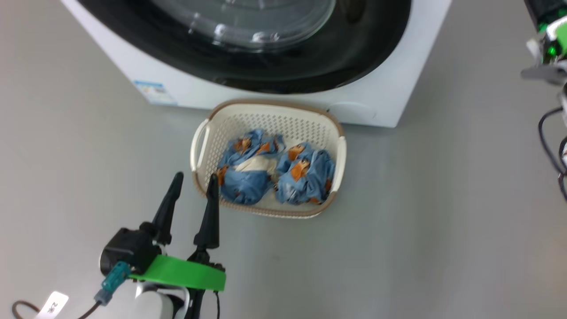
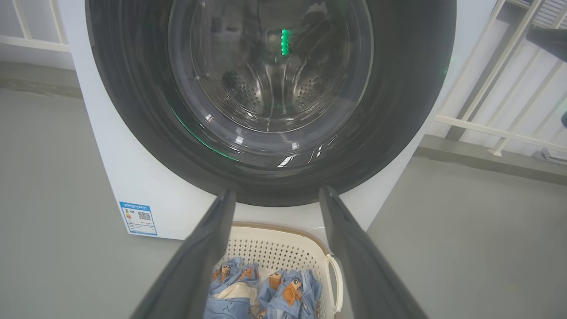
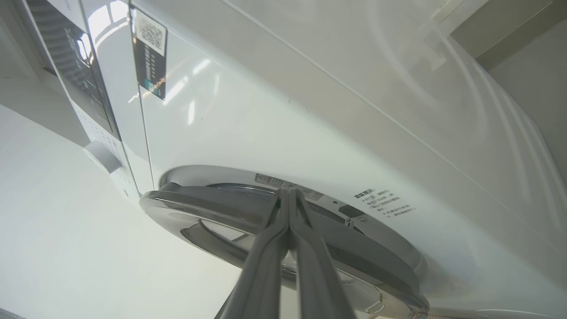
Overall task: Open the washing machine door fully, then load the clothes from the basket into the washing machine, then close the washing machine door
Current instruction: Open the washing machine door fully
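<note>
Centre frame, basket [image 1: 283, 122] sits on the floor just below the washing machine door [image 2: 270, 88], clothes [image 1: 248, 177] inside: soft, light, crumpled; pinch a top fold. Lower left, left claw [image 1: 195, 178] fingers apart beside the basket. Right-wrist view: right claw [image 3: 289, 191] fingers together at door rim; door rigid, glossy, probably slippery, so hook its edge.

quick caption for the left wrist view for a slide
Open left gripper frames the basket of blue printed clothes, the washing machine door rising behind.

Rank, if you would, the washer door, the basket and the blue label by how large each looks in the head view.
1. door, though partly cropped
2. basket
3. blue label
</note>
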Robot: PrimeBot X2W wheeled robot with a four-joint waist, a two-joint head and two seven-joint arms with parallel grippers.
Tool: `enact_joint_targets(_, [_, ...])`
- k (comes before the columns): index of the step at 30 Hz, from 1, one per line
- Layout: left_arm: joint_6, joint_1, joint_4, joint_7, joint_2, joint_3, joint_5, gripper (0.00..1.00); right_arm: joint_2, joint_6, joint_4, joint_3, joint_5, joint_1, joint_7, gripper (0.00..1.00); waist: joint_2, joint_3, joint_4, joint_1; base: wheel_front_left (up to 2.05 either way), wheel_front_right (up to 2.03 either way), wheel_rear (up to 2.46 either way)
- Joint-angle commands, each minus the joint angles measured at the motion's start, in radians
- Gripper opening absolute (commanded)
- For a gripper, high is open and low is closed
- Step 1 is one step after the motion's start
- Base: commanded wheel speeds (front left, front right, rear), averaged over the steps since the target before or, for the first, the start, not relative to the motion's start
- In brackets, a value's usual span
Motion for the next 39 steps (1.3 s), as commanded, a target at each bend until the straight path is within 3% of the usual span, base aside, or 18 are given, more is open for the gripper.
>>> enact_joint_targets(1, [0.009,-0.036,-0.035,-0.011,0.01,0.016,-0.009,1.0,-0.01,0.005,-0.009,0.015,0.012,-0.045,0.036,0.0,0.0,0.065,0.058,0.0,0.0,0.0,0.0])
enact_joint_targets(13, [0.031,-0.095,-0.064,-0.011,0.01,-0.052,-0.049,1.0,-0.009,0.005,0.067,0.046,0.062,-0.219,0.26,0.0,0.0,0.156,0.112,0.0,0.0,0.0,0.0])
enact_joint_targets(30, [0.042,-0.108,-0.064,-0.011,0.01,-0.096,-0.08,1.0,0.015,0.005,0.129,0.069,0.049,-0.291,0.348,0.0,0.0,0.174,0.147,0.0,0.0,0.0,0.0])
enact_joint_targets(39, [0.046,-0.078,-0.041,-0.011,0.01,-0.085,-0.068,1.0,0.051,0.005,0.108,0.101,0.053,-0.192,0.389,0.0,0.0,0.091,0.131,0.0,0.0,0.0,0.0])
